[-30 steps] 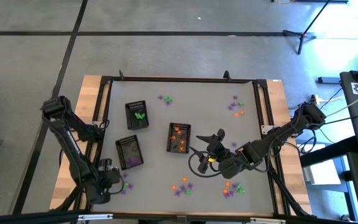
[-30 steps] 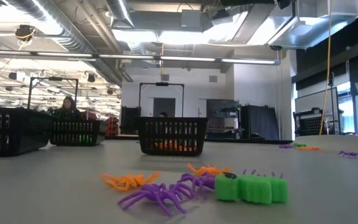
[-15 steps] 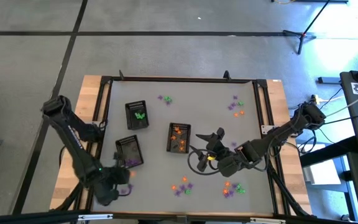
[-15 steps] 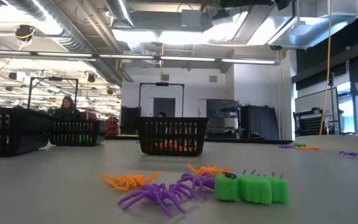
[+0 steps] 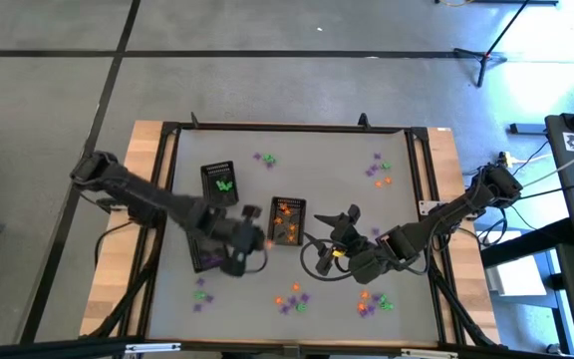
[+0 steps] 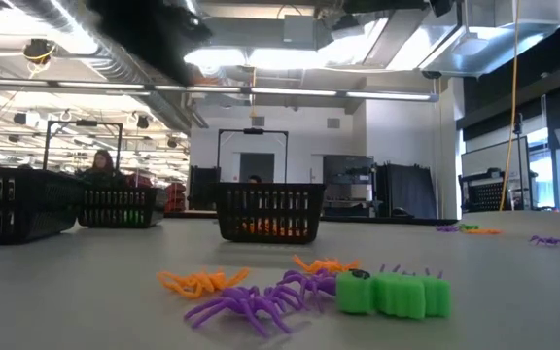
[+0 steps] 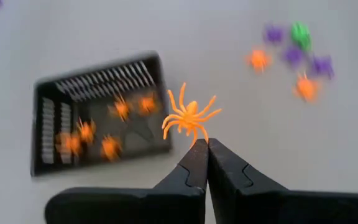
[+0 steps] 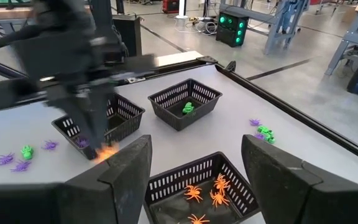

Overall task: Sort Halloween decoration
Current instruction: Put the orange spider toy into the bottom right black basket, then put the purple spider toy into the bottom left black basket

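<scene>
- Left end effector point(image 5: 254, 237): reaches over the middle of the worktop point(image 5: 327, 179), just left of the middle black tray. Its fingers point(image 7: 197, 163) are pinched together on one leg of an orange spider trinket point(image 7: 189, 117), which hangs clear of the surface beside that tray.
- Right end effector point(image 5: 345, 221): hovers high just right of the same tray, fingers point(image 8: 129, 167) spread wide, nothing between them.
- Middle tray point(image 5: 287, 220): holds several orange spiders; the left wrist view shows about five inside point(image 7: 98, 134).
- Far-left tray point(image 5: 219, 185): holds a green trinket point(image 5: 225, 183).
- Near-left tray point(image 5: 205, 257): largely covered by the left arm; the right wrist view shows a purple piece inside it point(image 8: 81, 142).
- Loose trinkets on the worktop: a mixed orange, purple and green cluster near the front edge, centre point(image 5: 293, 296); another to its right point(image 5: 375, 302); a small green and purple group at the near left point(image 5: 201, 296); a purple and green pair at the far centre point(image 5: 265, 158); purple and orange pieces at the far right point(image 5: 378, 170).
- Low view: orange point(image 6: 200, 282) and purple point(image 6: 251, 306) spiders and a green block-shaped piece point(image 6: 394, 293) lie close to the camera.
- A person point(image 6: 99, 165) shows in the room behind.
</scene>
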Robot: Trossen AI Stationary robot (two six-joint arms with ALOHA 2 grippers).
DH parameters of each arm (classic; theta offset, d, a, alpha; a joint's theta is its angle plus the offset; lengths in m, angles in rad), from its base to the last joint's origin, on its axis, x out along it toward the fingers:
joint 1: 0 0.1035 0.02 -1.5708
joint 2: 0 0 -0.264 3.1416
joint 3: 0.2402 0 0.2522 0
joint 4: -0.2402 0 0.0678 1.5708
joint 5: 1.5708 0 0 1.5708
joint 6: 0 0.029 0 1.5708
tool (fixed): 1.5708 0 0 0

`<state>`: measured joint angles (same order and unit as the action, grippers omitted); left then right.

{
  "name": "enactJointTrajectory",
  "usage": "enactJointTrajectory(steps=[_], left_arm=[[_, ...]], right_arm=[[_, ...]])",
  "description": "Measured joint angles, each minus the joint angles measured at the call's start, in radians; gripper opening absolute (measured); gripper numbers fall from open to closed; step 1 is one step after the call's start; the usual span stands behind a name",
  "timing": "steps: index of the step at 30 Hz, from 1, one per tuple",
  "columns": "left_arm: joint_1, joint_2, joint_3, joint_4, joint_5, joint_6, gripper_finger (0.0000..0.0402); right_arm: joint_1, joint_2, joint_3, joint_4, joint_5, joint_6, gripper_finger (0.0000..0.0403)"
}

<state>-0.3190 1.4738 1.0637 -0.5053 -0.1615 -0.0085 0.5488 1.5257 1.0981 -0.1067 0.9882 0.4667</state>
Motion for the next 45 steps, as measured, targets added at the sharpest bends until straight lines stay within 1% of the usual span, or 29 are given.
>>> enactJointTrajectory(steps=[5, 10, 12, 15, 19, 22, 24, 26, 28, 31, 35, 38, 41, 45], left_arm=[[0.159, 0.000, 0.000, 0.148, 0.160, 0.089, 0.0000], [0.254, 0.000, 0.000, 0.185, 0.247, 0.110, 0.0007], [0.274, 0.000, 0.000, 0.179, 0.254, 0.116, 0.0024], [0.286, 0.000, 0.000, 0.180, 0.251, 0.116, 0.0063], [0.282, 0.000, 0.000, 0.183, 0.205, 0.108, 0.0117], [0.275, -0.028, 0.000, 0.116, 0.206, 0.096, 0.0134], [0.263, -0.057, 0.023, 0.024, 0.216, 0.074, 0.0136], [0.242, -0.085, 0.052, -0.099, 0.232, 0.018, 0.0134], [0.205, -0.111, 0.069, -0.193, 0.232, -0.071, 0.0128], [0.117, -0.148, 0.071, -0.306, 0.226, -0.196, 0.0117], [-0.047, -0.156, 0.070, -0.415, 0.224, -0.367, 0.0099], [-0.200, -0.156, 0.070, -0.428, 0.209, -0.506, 0.0088], [-0.356, -0.151, 0.069, -0.425, 0.142, -0.624, 0.0083], [-0.543, -0.135, 0.049, -0.415, -0.009, -0.778, 0.0083]], right_arm=[[-0.002, 0.000, 0.000, 0.000, 0.004, 0.000, 0.0246], [-0.002, 0.000, 0.000, 0.000, 0.004, -0.001, 0.0246], [-0.002, 0.000, 0.000, -0.001, 0.004, -0.003, 0.0246], [-0.002, 0.000, 0.000, -0.001, 0.006, -0.006, 0.0246], [-0.002, 0.000, 0.000, -0.001, 0.006, -0.007, 0.0246], [-0.002, 0.000, 0.000, -0.002, 0.006, -0.007, 0.0246], [-0.002, 0.000, 0.000, -0.006, 0.006, -0.007, 0.0246], [-0.002, 0.000, 0.000, -0.014, 0.006, -0.007, 0.0246], [-0.002, 0.000, 0.000, -0.026, 0.006, -0.003, 0.0246], [-0.002, 0.000, 0.000, -0.026, 0.006, -0.003, 0.0246], [-0.002, 0.000, 0.000, -0.025, 0.006, -0.002, 0.0246], [-0.002, 0.000, 0.000, -0.024, 0.006, 0.000, 0.0246], [-0.002, 0.000, 0.000, -0.023, 0.006, 0.000, 0.0246], [-0.002, 0.000, 0.000, -0.022, 0.006, 0.009, 0.0246]])
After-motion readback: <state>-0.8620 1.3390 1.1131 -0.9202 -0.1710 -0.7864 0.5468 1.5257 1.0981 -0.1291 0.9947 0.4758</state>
